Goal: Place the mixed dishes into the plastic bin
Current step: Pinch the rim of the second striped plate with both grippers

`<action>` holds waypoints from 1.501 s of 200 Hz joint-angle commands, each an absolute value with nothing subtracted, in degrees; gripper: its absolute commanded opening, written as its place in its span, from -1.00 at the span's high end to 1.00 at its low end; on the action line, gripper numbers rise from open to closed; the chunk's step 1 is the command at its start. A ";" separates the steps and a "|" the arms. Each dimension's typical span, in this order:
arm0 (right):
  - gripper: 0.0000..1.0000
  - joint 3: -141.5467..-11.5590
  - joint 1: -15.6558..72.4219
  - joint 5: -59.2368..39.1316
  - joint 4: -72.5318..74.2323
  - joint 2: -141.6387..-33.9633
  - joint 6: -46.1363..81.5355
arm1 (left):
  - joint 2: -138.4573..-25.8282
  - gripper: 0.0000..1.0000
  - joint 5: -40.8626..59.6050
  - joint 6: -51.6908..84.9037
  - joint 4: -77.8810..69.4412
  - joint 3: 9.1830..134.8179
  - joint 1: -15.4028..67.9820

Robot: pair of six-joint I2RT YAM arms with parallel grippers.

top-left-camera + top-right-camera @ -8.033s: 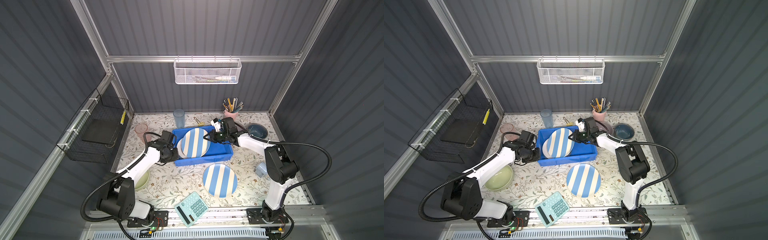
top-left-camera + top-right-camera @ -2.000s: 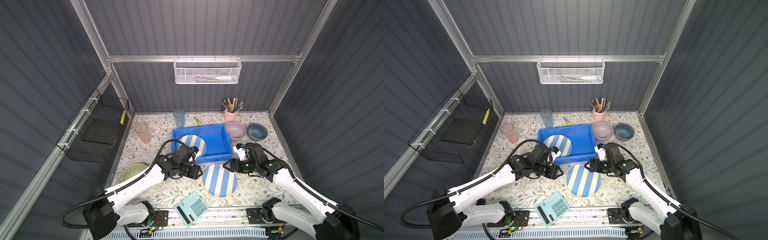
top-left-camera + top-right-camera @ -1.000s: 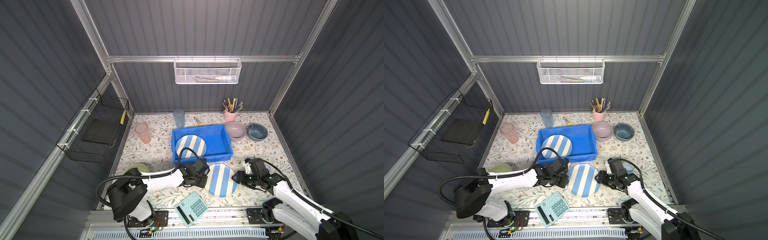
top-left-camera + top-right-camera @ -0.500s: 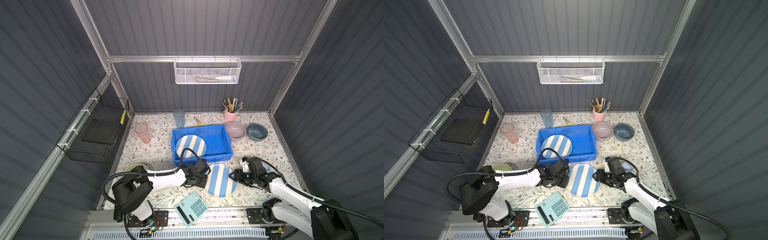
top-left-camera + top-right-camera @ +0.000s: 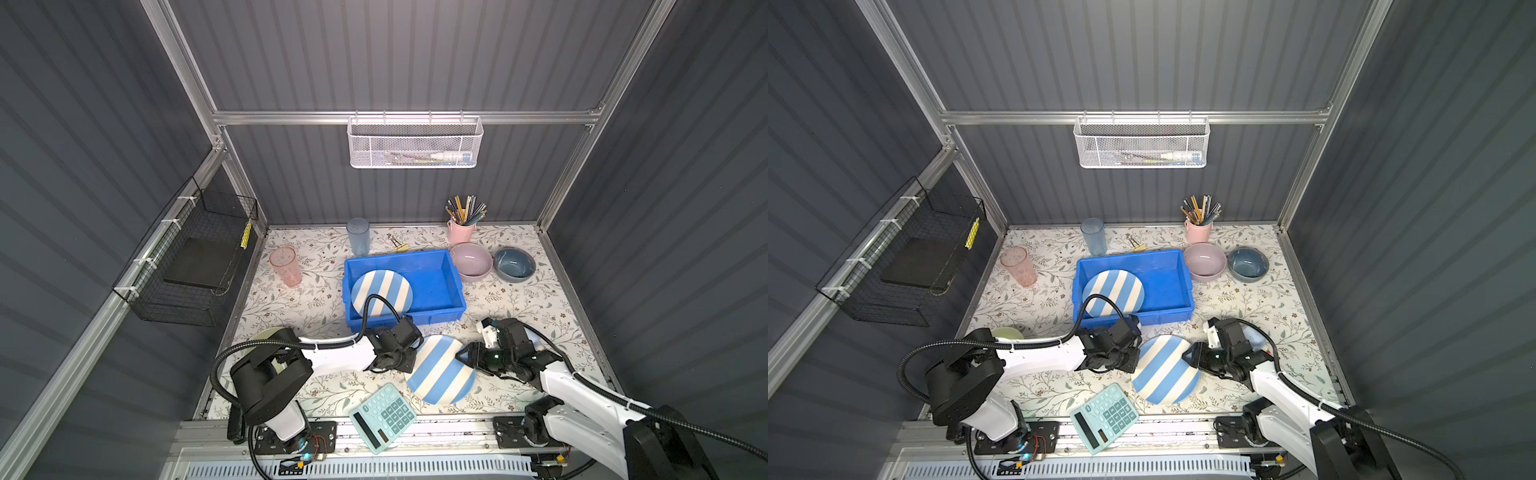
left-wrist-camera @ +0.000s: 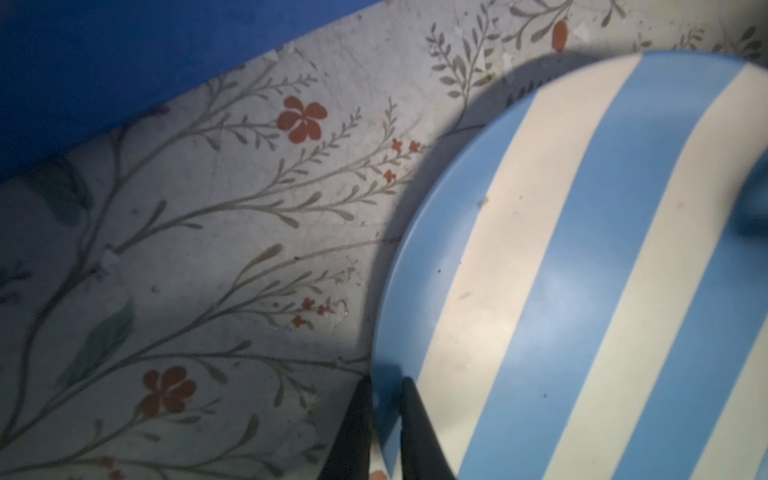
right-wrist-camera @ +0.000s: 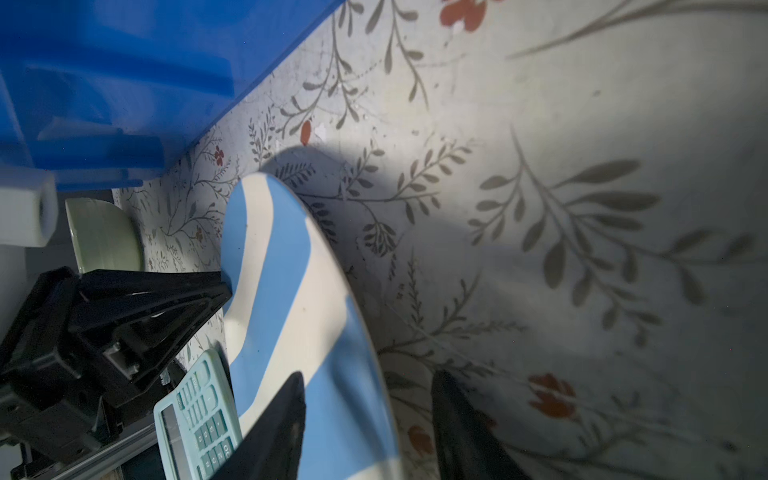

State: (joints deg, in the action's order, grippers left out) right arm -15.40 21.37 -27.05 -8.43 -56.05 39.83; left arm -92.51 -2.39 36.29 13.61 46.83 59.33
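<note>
A blue-white striped plate (image 5: 440, 370) (image 5: 1166, 370) lies near the table's front, in front of the blue plastic bin (image 5: 432, 252) (image 5: 1129, 254). My left gripper (image 5: 411, 359) (image 6: 384, 384) is shut on the plate's left rim, one finger inside it and one outside. At the opposite rim my right gripper (image 5: 462, 356) (image 7: 370, 395) stands open, one finger over the plate (image 7: 282, 291) and the other over the table. A second striped plate (image 5: 381, 293) leans inside the bin.
A pink bowl (image 5: 471, 259), a dark-blue bowl (image 5: 514, 262), a blue tumbler (image 5: 358, 236) and a pink tumbler (image 5: 286, 266) stand around the bin. A pale-green bowl (image 5: 266, 334) sits half hidden behind my left arm. A mint calculator (image 5: 382, 417) lies beside the plate, and a pencil cup (image 5: 460, 230) stands at the back.
Both grippers have closed in on the front plate from either side. The left jaws are now shut on its rim, and the right jaws have widened.
</note>
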 commanded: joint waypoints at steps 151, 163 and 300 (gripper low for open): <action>0.86 -18.22 19.53 -30.50 -12.92 -53.20 37.10 | -93.85 0.68 -4.21 36.28 20.70 50.56 59.68; 0.90 -18.90 19.18 -30.50 -14.20 -52.85 36.53 | -92.99 0.67 -4.37 35.95 21.95 51.47 59.64; 1.00 -27.76 18.03 -32.98 -27.94 -45.88 31.48 | -81.05 0.02 -12.11 31.49 46.00 64.23 53.99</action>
